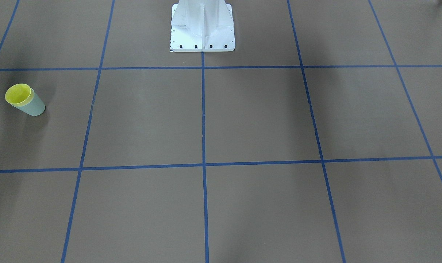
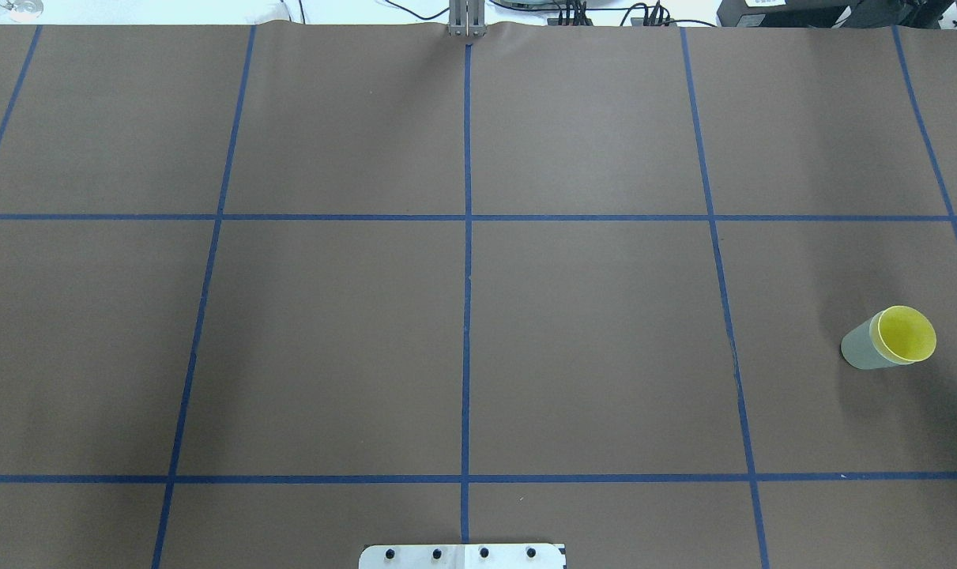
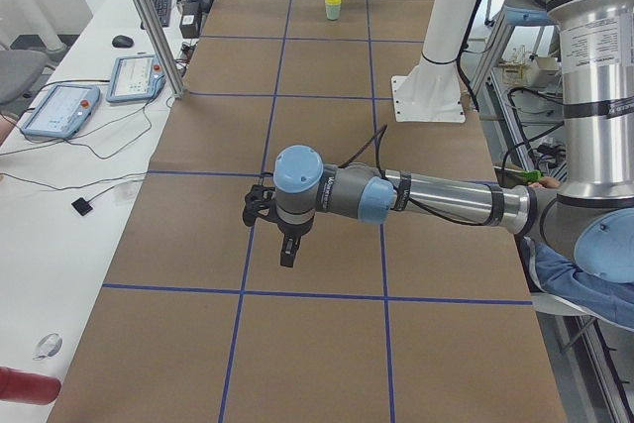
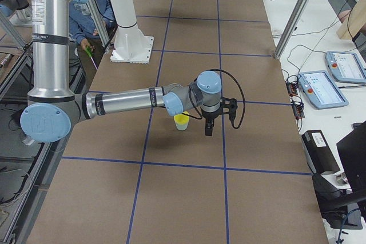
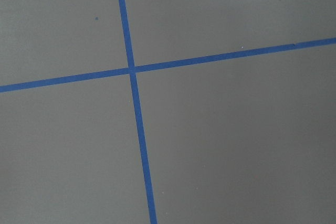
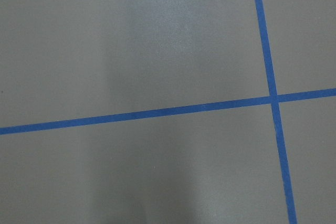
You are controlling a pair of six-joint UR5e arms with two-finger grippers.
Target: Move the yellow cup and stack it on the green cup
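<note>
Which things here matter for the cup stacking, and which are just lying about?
Job: yellow cup, seated inside green cup, both upright.
Lying about: teach pendants and mouse on the side bench; blue tape grid.

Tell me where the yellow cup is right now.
In the overhead view the yellow cup sits nested inside the green cup, at the far right of the table, in the middle row of taped squares.

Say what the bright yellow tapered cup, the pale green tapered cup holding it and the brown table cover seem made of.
Bright yellow tapered cup: probably plastic, smooth; even colour, thin rim. Pale green tapered cup: likely the same plastic; plain wall, matching shape. Brown table cover: seemingly paper or card, matte; slightly wavy far edge, taped with blue lines.
</note>
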